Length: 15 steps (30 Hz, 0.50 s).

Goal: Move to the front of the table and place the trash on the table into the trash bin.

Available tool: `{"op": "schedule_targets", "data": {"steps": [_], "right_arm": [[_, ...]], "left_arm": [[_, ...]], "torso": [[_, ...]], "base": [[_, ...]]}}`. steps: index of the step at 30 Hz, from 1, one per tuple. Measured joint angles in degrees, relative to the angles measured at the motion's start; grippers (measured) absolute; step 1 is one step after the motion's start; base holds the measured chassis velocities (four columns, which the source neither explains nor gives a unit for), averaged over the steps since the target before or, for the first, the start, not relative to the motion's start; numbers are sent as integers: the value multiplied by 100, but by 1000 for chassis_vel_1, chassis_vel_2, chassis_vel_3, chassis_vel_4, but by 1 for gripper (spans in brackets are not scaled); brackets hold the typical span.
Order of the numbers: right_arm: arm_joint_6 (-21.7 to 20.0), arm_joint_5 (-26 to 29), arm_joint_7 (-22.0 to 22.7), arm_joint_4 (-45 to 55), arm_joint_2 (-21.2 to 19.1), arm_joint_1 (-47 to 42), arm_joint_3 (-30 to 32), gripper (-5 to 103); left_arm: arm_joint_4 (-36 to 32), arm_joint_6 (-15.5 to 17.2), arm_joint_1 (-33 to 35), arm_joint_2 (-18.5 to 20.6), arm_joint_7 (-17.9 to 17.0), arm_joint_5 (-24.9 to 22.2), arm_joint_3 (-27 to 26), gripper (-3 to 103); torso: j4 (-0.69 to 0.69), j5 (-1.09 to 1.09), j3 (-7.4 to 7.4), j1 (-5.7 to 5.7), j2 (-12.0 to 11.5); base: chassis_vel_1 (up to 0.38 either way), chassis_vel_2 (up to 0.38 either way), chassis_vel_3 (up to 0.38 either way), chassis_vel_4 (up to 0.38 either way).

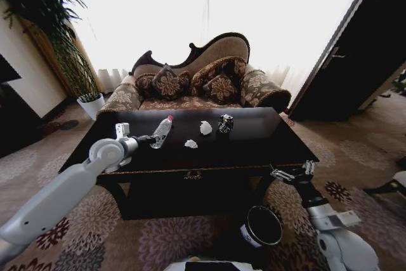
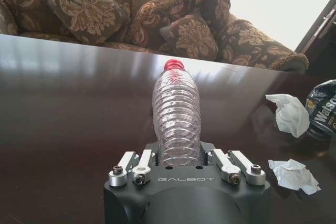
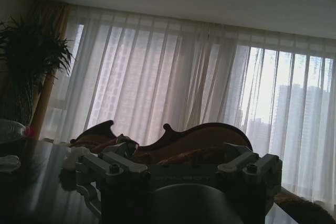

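**Trash on tabletop: left claw at bottle, bin on floor below**

Trash is spread mid-tabletop (image 1: 266, 125): a clear ribbed plastic bottle (image 2: 176, 114) with red cap, two white paper wads (image 2: 287, 114) (image 2: 294, 174), and a crushed black-and-silver can (image 2: 323, 109) at the far right of the group.

Left claw (image 2: 178, 161) sits at the bottle's base, fingers closing on either side of it, already gripping. Bottle lies along the claw axis, cap pointing toward the sofa (image 1: 196, 80).

Handling guess:
- bottle: empty, very light, thin wall, will buckle and may squirt out if squeezed hard; the ribs should give some bite. Take it across the lower body, moderate force.
- paper wads: near weightless, soft; pinch from the top.
- can: stiff-ish, glossy, maybe slippery; grip across the crushed flats.

Right claw (image 1: 293, 172) hangs off the tabletop's front right corner, fingers apart, idle. Trash bin (image 1: 263, 226) stands on the carpet just in front of the table, near the right arm.
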Motion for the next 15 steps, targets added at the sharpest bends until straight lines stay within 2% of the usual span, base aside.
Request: {"op": "schedule_targets", "data": {"steps": [2, 3, 4, 7, 8, 9, 10, 11, 13, 14, 15], "right_arm": [[0, 18, 3, 8, -9, -3, 1, 100], [0, 67, 13, 22, -31, -10, 2, 100], [0, 67, 13, 22, -31, -10, 2, 100], [0, 328, -26, 73, -55, -51, -5, 100], [0, 328, -26, 73, -55, -51, -5, 100], [0, 493, -89, 113, -54, -103, -8, 100], [0, 493, -89, 113, -54, -103, -8, 100], [-10, 793, -182, 198, -39, -188, -34, 100], [-133, 1444, -307, 362, -72, -238, -230, 100], [-133, 1444, -307, 362, -72, -238, -230, 100], [-190, 1685, -338, 417, -96, -246, -317, 100]], "left_arm": [[-65, -25, 103, 6, 9, 52, -120, 36], [-216, -98, 330, 13, 60, 294, -411, 34], [-216, -98, 330, 13, 60, 294, -411, 34], [-594, -459, 775, 1, 347, 1036, -1052, 34], [-594, -459, 775, 1, 347, 1036, -1052, 34], [-738, -657, 869, -23, 438, 1251, -1215, 34], [-738, -657, 869, -23, 438, 1251, -1215, 34], [-925, -978, 965, -49, 640, 1636, -1357, 34], [-1244, -1540, 1285, -48, 1275, 2586, -1644, 34], [-1244, -1540, 1285, -48, 1275, 2586, -1644, 34], [-1348, -1685, 1403, -42, 1479, 2809, -1735, 34]], "torso": [[0, 0, 0, 0, 0], [1, -1, 0, 0, 0], [1, -1, 0, 0, 0], [3, 0, 0, 0, 0], [3, 0, 0, 0, 0], [3, 0, 0, 0, 0], [3, 0, 0, 0, 0], [0, 0, 0, 0, 0], [-2, 0, 0, 0, 0], [-2, 0, 0, 0, 0], [0, 0, 0, 0, 0]], "base": [[0, 0, 0, 0], [0, 0, 0, 0], [0, 0, 0, 0], [0, 0, 0, 0], [0, 0, 0, 0], [0, 0, 0, 0], [0, 0, 0, 0], [0, 0, 0, 0], [0, 0, 0, 0], [0, 0, 0, 0], [0, 0, 0, 0]]}}
